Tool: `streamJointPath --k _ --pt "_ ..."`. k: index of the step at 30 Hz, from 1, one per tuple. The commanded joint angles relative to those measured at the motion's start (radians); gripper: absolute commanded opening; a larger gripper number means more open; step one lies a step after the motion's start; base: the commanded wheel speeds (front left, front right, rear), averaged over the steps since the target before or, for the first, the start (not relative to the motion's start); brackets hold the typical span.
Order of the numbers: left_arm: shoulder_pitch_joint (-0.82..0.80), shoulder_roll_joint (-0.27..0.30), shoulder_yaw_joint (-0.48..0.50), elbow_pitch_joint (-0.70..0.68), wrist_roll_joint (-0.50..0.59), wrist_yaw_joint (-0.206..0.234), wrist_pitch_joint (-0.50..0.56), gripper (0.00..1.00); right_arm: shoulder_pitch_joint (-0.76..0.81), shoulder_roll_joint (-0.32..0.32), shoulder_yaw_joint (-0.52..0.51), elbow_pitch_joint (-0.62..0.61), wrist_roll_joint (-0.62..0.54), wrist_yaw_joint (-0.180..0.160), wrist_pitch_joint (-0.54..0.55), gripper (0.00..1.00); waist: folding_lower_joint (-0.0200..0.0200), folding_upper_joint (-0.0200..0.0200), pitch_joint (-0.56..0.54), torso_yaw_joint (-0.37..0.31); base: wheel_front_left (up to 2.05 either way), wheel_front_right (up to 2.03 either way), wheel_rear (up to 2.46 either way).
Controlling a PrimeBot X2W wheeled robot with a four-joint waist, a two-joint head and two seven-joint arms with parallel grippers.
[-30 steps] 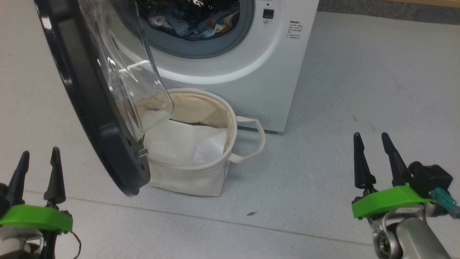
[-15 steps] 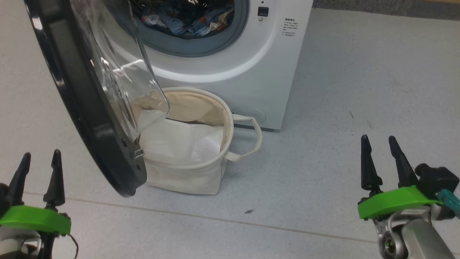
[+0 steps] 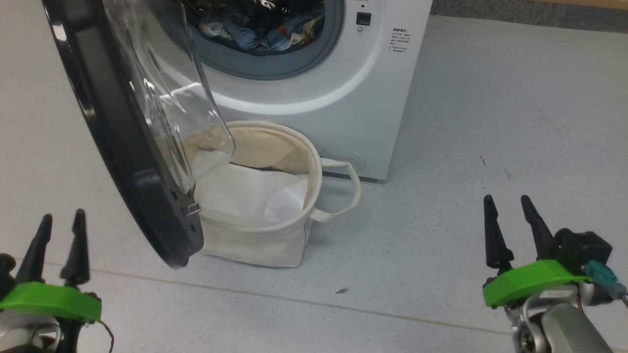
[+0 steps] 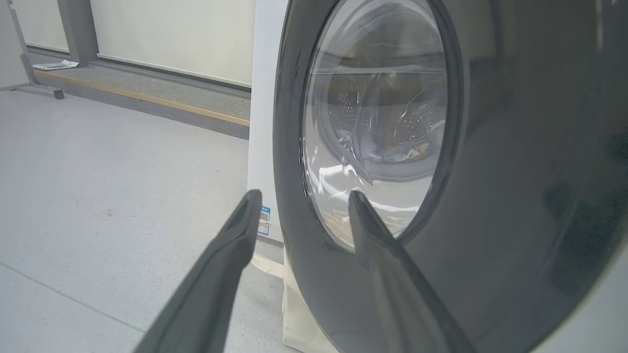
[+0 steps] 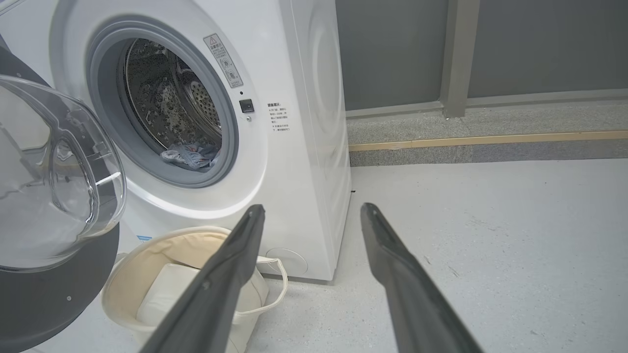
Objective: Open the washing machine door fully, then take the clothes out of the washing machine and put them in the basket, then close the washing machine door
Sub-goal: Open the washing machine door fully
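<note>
- The washing machine door [image 3: 122, 162] is seen swung out from the washing machine [image 3: 343, 113]. Its black ring is nearly edge-on in the head view.
- The door's clear glass bulge is seen hanging over the left side of the basket [image 3: 274, 245].
- The clothes [image 3: 260, 27], blue fabric with orange-brown print, are seen lying low in the washing machine's steel drum, behind the grey gasket.
- The basket is set on the floor [image 3: 490, 122] just in front of the washing machine, below its opening. A white folded sheet [image 3: 245, 196] is laid inside it.
- The left hand [image 3: 63, 214] is held with its fingers spread and nothing between them. It is out in front of the washing machine, near the door's outer face and apart from it.
- The right hand [image 3: 506, 197] is held wide open and empty. It is well out from the washing machine's front, towards the robot's right, above the floor.
</note>
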Motion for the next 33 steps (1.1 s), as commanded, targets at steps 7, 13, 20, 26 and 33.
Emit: streamJointPath --k 7,13,20,26,33 --pt "-0.046 0.064 0.044 -0.076 -0.065 -0.006 -0.012 0.00 -0.063 -0.032 0.034 0.011 0.014 0.001 -0.012 1.00 0.0000 -0.0001 -0.003 0.011 0.00 0.00 0.00" --pt "-0.101 0.084 0.050 -0.234 -0.058 0.039 0.038 0.00 -0.052 -0.043 0.017 0.021 0.018 0.001 -0.012 1.00 0.0000 -0.0001 -0.024 0.046 0.00 0.00 0.00" --pt "-0.150 0.068 -0.036 -0.622 0.009 0.179 0.252 0.00 -0.038 -0.042 0.012 0.017 0.016 0.001 -0.012 1.00 0.0000 -0.0001 -0.033 0.077 0.00 0.00 0.00" --pt "-0.169 -0.017 -0.188 -0.848 0.053 0.276 0.435 0.00 -0.042 -0.042 0.013 0.013 0.013 0.001 -0.012 1.00 0.0000 -0.0001 -0.014 0.093 0.00 0.00 0.00" --pt "-0.164 -0.140 -0.315 -0.801 0.096 0.357 0.479 0.00 -0.053 -0.041 0.008 0.009 0.010 0.001 -0.012 1.00 0.0000 -0.0001 0.004 0.106 0.00 0.00 0.00"
